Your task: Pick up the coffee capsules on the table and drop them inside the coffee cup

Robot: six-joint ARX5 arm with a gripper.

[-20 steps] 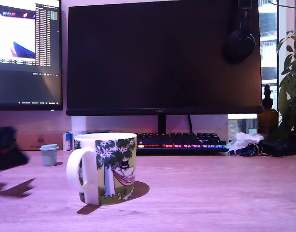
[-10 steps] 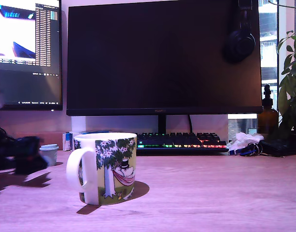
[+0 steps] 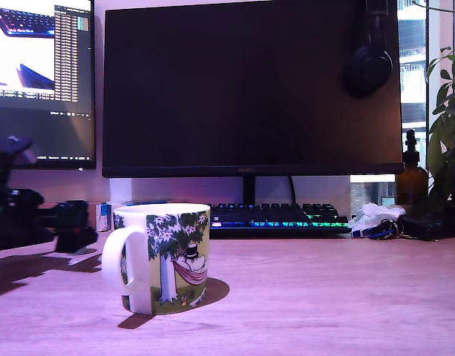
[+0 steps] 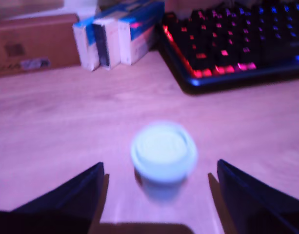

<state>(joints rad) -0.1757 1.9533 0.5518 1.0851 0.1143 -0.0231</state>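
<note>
Gripper (image 4: 159,195) moved in toward the table's (image 3: 323,297) far edge, jaws spread wide, empty, pale capsule (image 4: 164,158) standing between them, mug (image 3: 164,256) nearby.

The tabletop (image 3: 323,297) is pale wood-grain with a smooth, matt look. On it the coffee cup (image 3: 164,256) is glossy white ceramic with a printed picture. Beyond the cup, the keyboard (image 3: 275,216) is dark plastic, and the box (image 4: 34,41) looks like matt brown cardboard.
</note>
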